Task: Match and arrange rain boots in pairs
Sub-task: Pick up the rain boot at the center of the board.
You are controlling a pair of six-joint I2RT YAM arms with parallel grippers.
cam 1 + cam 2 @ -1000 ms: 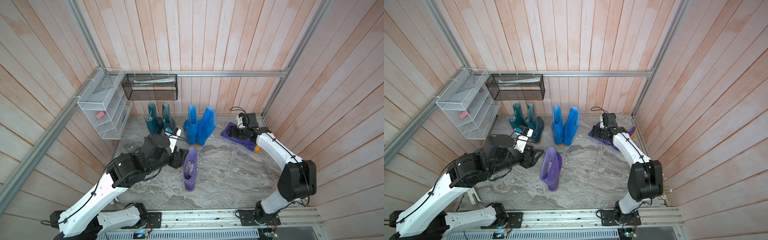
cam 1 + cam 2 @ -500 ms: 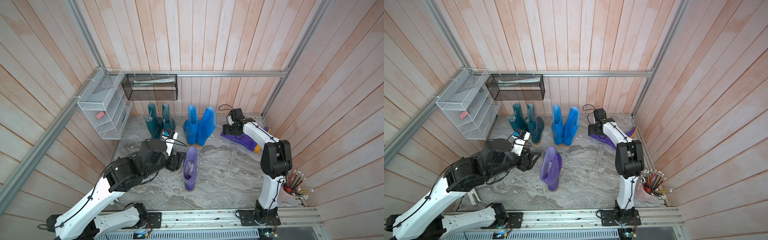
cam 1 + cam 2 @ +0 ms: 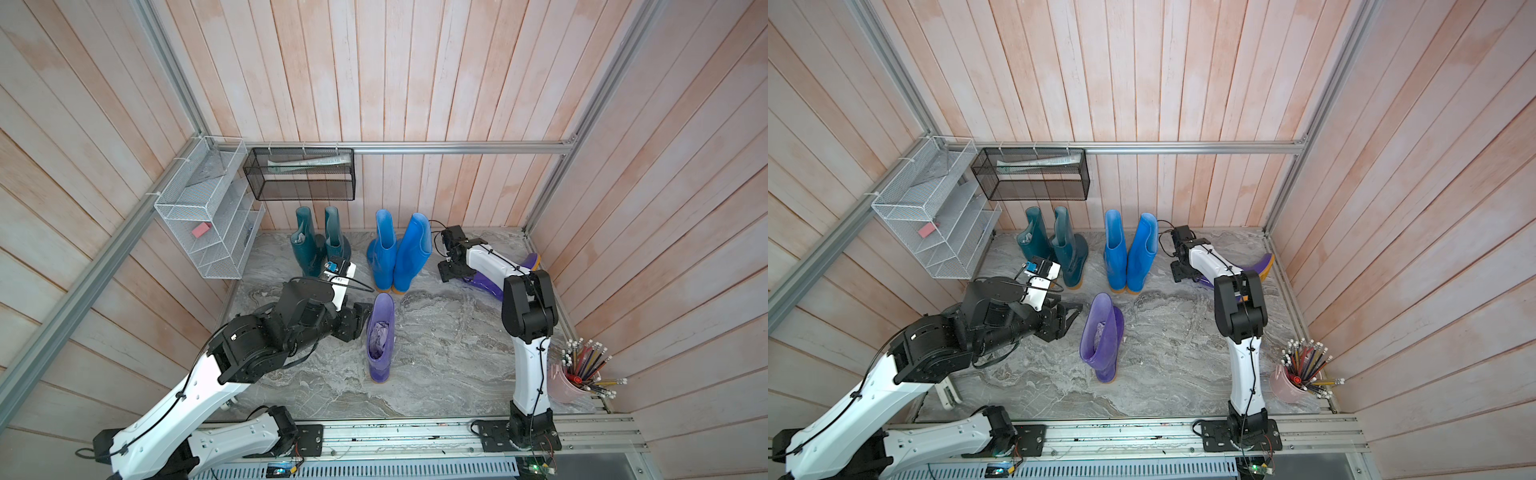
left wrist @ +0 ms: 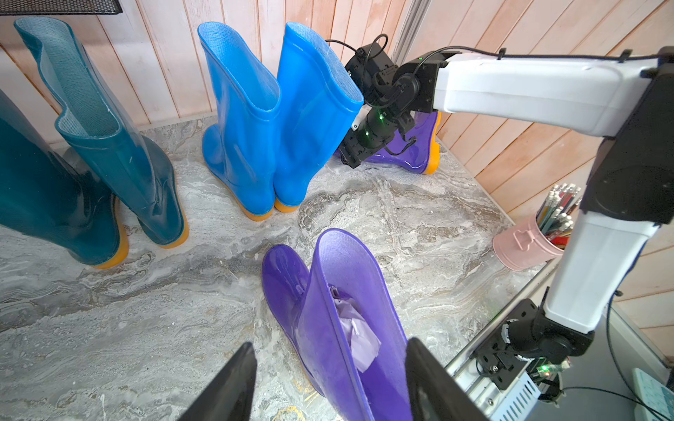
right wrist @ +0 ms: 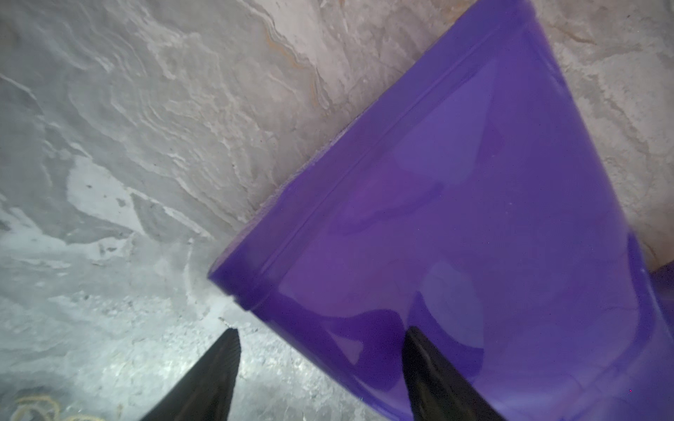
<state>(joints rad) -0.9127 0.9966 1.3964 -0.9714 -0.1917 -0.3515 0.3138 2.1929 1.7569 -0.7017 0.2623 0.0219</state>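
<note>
Two dark teal rain boots [image 3: 305, 249] [image 3: 1069, 249] and two bright blue ones [image 3: 384, 253] [image 3: 1142, 253] stand in pairs against the back wall. A purple boot [image 3: 380, 336] [image 3: 1102, 336] [image 4: 339, 310] stands upright mid-floor with paper stuffed inside. My left gripper [image 3: 361, 320] [image 3: 1069, 318] [image 4: 330, 344] is open just to its left, jaws facing the shaft. Another purple boot [image 3: 486, 284] [image 3: 1262, 264] [image 4: 415, 145] [image 5: 474, 218] lies on its side at the back right. My right gripper [image 3: 446, 274] [image 3: 1177, 276] [image 5: 321, 335] hangs open over its shaft opening, one finger above the floor, one above the boot.
A pink cup of pencils [image 3: 569, 382] [image 3: 1289, 384] [image 4: 521, 244] stands at the front right by the right arm's base. A white wire rack [image 3: 199, 208] and a black mesh basket [image 3: 299, 174] hang on the walls at the back left.
The right arm has swung upright and its gripper has slid left along the lying purple boot to the shaft opening, uncovering the pencil cup. The left gripper has barely moved.
</note>
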